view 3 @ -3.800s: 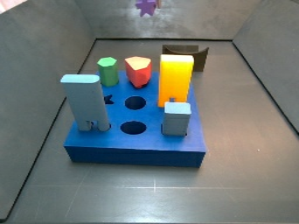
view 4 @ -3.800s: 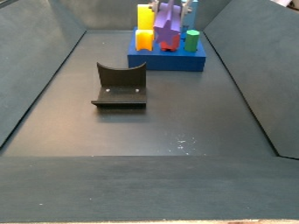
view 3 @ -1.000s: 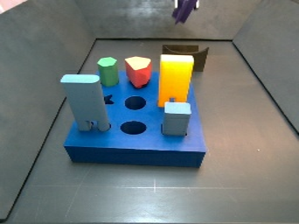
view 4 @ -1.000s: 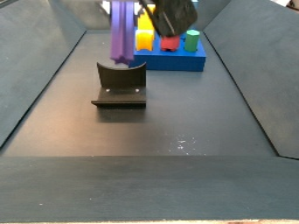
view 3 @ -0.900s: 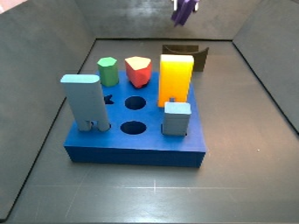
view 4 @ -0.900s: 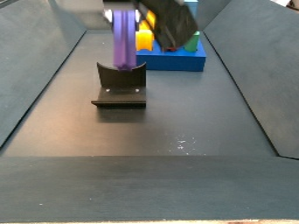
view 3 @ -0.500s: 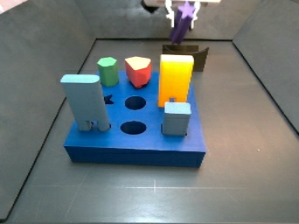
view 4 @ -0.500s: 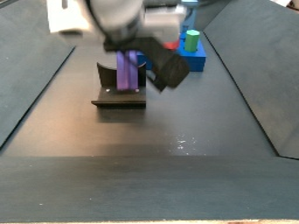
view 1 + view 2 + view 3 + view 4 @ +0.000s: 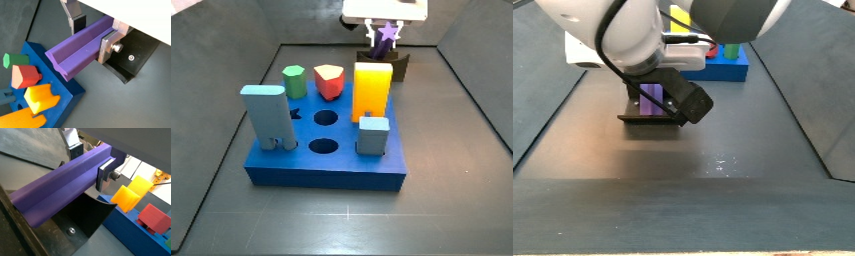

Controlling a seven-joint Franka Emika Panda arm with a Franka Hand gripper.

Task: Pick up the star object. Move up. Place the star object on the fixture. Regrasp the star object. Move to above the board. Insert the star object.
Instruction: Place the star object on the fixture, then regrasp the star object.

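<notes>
The blue rectangular board point(image 9: 325, 150) holds several pieces standing in its sockets: a tall pale-blue block point(image 9: 266, 113), a short grey-blue block point(image 9: 373, 136), a tall orange-yellow block point(image 9: 372, 90), a red pentagonal piece point(image 9: 329, 81) and a green hexagonal peg point(image 9: 294, 80). Two round sockets on the board's top face are unfilled.

The long purple star-profile bar point(image 9: 81, 46) is clamped in the gripper point(image 9: 93, 34); in both wrist views the flat silver fingers point(image 9: 105, 172) press on its sides near one end. It lies against the dark L-shaped fixture point(image 9: 133, 57), whose curved wall and screwed base plate show just behind it.

In a side view the star-shaped end and part of the shaft of the purple bar point(image 9: 385, 37) show, under the white gripper body at the back of the enclosure, right above the fixture point(image 9: 401, 65), which the orange-yellow block largely hides. In a side view the arm's white links and a black wrist part cover most of the fixture point(image 9: 647, 116), leaving a strip of purple point(image 9: 653, 97) visible; whether the bar rests fully seated cannot be told.
</notes>
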